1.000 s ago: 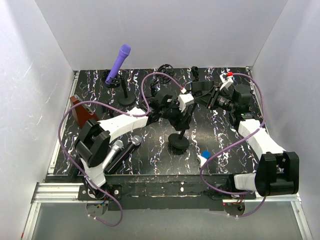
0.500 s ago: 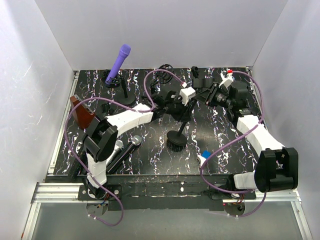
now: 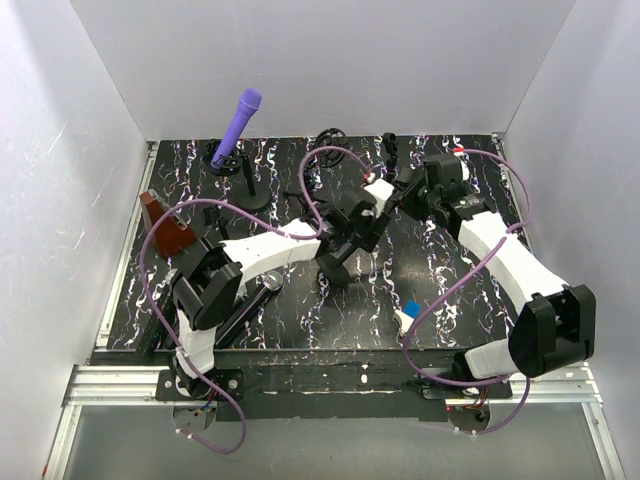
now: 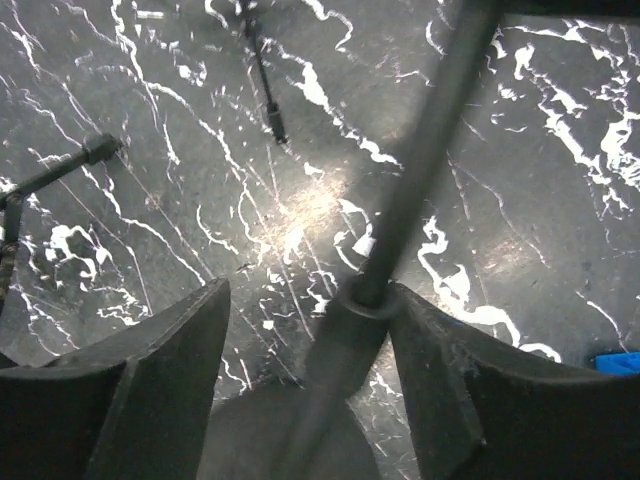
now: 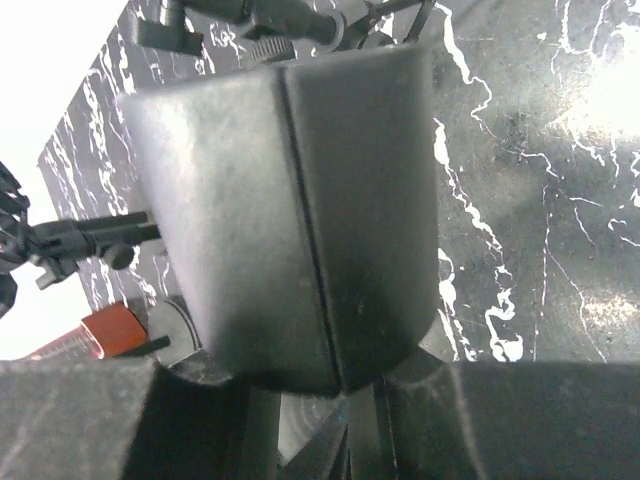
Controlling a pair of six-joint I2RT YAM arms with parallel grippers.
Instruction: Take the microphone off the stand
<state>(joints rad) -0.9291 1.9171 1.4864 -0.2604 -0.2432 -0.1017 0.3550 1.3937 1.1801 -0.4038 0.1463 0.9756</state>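
A black microphone stand (image 3: 336,268) stands tilted at the table's middle. Its thin pole (image 4: 420,150) and thicker lower sleeve run between the fingers of my left gripper (image 4: 310,300), which also shows in the top view (image 3: 358,222). The jaws stand apart; the pole rests against the right finger (image 4: 440,370), and floor shows beside the left finger. My right gripper (image 5: 300,375) is shut on the thick black microphone (image 5: 290,200) clip, which fills the view. In the top view my right gripper (image 3: 408,190) sits just right of the stand's top, and the clip itself is hard to make out.
A purple microphone (image 3: 240,122) sits in a second stand (image 3: 250,195) at the back left. A silver microphone (image 3: 270,283) lies by the left arm. A red-brown block (image 3: 160,222) is at the left and a small blue piece (image 3: 410,307) at the front right. White walls enclose the table.
The stand's base has slid left and back and now tilts. My right gripper has turned nearly in place. My left gripper has moved a little left with the stand.
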